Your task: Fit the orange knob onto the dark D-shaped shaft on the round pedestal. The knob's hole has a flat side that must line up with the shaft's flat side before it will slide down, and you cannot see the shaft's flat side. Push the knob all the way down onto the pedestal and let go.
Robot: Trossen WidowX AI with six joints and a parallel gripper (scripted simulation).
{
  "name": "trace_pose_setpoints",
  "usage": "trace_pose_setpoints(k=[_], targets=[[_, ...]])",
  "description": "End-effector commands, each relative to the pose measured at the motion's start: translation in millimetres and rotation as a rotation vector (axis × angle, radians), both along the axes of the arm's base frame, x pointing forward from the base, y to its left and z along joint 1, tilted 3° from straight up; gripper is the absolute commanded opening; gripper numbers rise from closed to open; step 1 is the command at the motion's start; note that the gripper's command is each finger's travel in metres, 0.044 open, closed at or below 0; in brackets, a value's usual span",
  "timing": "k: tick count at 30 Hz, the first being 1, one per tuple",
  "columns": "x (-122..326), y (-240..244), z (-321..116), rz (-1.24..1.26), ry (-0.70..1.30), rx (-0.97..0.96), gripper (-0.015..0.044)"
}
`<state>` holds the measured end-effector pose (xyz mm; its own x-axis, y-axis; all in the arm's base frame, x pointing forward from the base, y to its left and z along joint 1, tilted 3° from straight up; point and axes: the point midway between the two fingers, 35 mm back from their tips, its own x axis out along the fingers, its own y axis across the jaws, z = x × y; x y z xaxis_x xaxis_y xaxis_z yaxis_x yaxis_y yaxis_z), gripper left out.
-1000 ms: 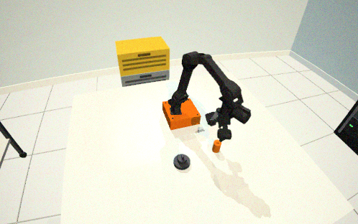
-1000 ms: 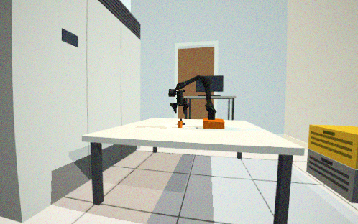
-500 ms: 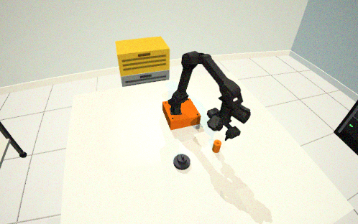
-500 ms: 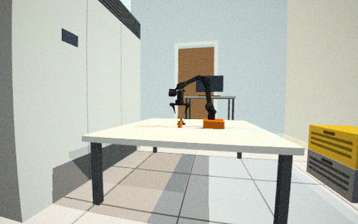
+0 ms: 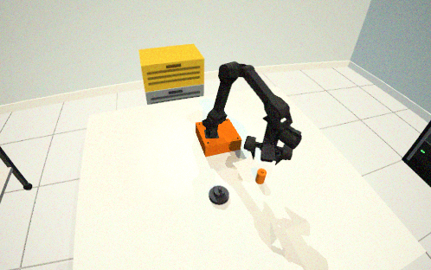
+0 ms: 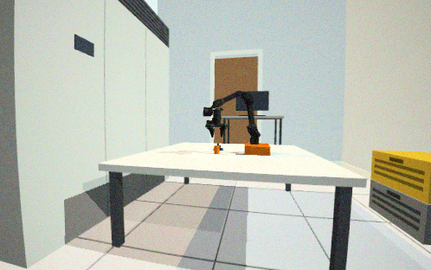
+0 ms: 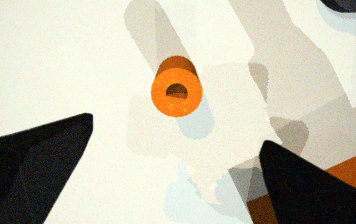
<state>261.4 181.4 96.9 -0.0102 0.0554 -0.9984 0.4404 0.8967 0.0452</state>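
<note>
Knob [image 5: 260, 176] [image 6: 216, 150] [image 7: 176, 106] stands upright, hole up, presumably for a top grasp; gripper [image 5: 265, 157] [image 6: 216, 133] [image 7: 179, 135] is wide, empty, above it.

our arm [image 5: 260, 84] [image 6: 230, 96] rises from its base, bends at a high elbow and slopes down to the wrist [image 5: 277, 108] [image 6: 217, 104]. our tool [image 5: 269, 155] [image 6: 216, 130] [image 7: 179, 135] hangs above the worktop, pointing down, its two black fingers spread wide apart with nothing held between them.
</note>
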Motion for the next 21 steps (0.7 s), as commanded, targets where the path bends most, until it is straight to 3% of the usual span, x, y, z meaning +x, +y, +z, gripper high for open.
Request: trace_pose_setpoints(k=[1, 15, 21], targets=[[0.4, 1.3, -0.3, 0.503, -0.033, 0.014, 0.044], [0.4, 1.3, -0.3, 0.503, -0.033, 0.014, 0.044], [0.0, 3.5, -33.9, 0.503, -0.032, 0.014, 0.044]])
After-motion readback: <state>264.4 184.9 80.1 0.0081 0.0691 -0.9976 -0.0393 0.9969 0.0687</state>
